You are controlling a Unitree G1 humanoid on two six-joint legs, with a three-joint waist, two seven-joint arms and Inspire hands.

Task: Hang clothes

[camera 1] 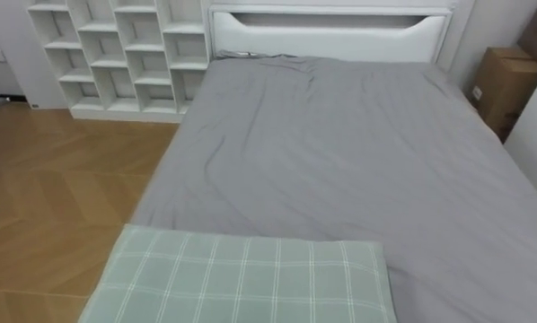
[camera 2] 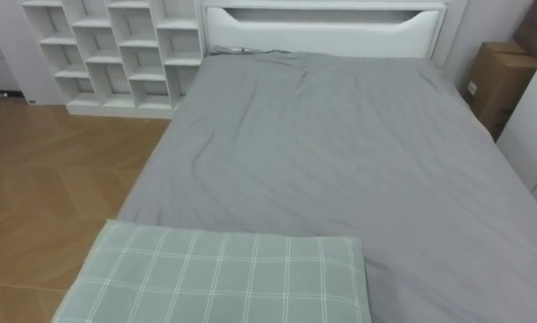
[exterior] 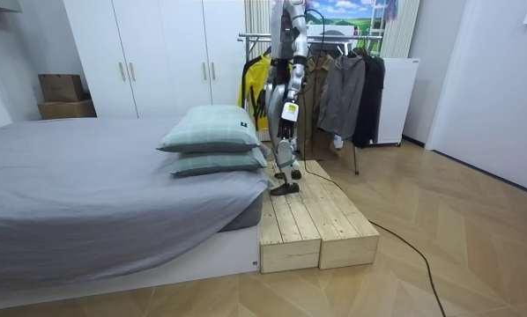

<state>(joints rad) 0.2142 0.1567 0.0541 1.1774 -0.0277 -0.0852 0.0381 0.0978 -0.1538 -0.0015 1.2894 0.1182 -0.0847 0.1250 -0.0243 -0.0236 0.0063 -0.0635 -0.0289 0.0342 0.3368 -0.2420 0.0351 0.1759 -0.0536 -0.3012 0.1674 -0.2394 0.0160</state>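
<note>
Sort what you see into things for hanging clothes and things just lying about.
For the job: clothes rack, grey jacket, yellow garment.
Just lying about: bed, pillow, shelf, cardboard box, wardrobe, wooden platform.

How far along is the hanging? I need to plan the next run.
Apparently at the start. Done: clothes already hang on the rack behind the robot, though who hung them is unclear. In hand: seemingly nothing; the left hand hangs at its side as it faces the bed from the platform. Left: fetching and hanging a garment.
</note>
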